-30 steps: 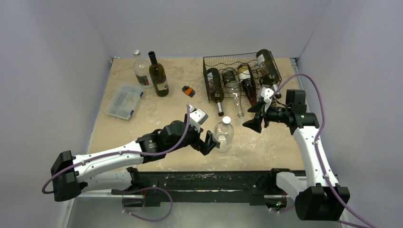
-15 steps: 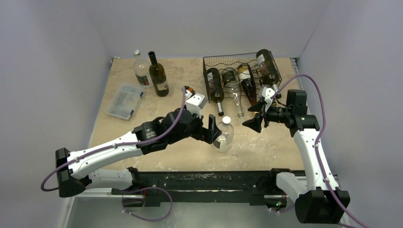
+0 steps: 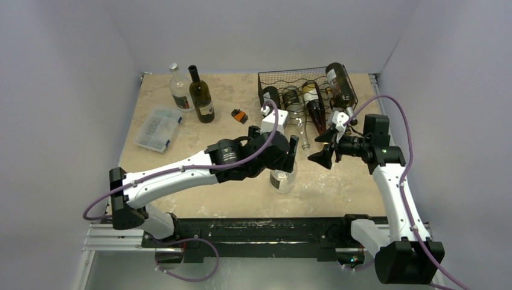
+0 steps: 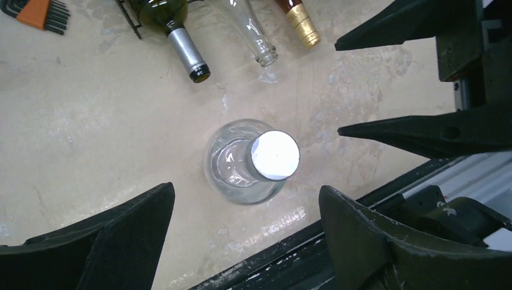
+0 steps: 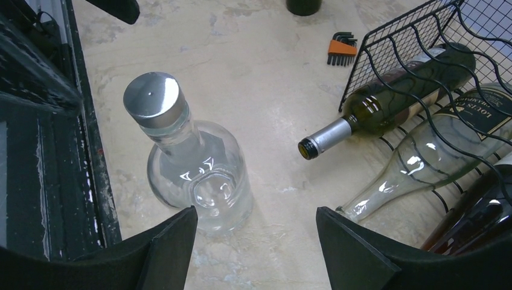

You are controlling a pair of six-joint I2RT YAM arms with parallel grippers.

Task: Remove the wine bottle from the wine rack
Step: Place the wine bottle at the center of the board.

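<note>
Beige, scuffed tabletop (image 3: 181, 136) filled the floor of a plain white-walled cell. Far to the left of both sets of fingers sat a clear plastic box (image 3: 158, 128) and a dark upright bottle (image 3: 201, 99). The left gripper (image 4: 244, 192) hung with its fingers spread wide and empty, straddling from above a capped clear bottle (image 5: 199, 175) that stood on the table directly beneath them, untouched. Beyond those fingertips lay the wine rack (image 3: 293, 78), its bottles on their sides, long axes running toward the arms and necks poking out of the open front. Nearest the left fingers was the silver-foiled neck of a green wine bottle (image 5: 392, 96). Just right of it came an uncapped clear bottle (image 5: 416, 163), then a gold-foiled bottle (image 4: 300, 24), and a tilted dark bottle (image 3: 340, 84) lay on the rack's right edge. The right gripper (image 5: 255, 211) was also wide open and held nothing. It pointed across the table at the capped bottle, so the rack lay off to the side of its fingers rather than ahead. Which racked bottle was meant I could not tell, though the green one's neck looked the likeliest grip, clear of the wires and close to the left fingers. Whichever arm took it would need to close across the neck and draw along the bottle's axis.
</note>
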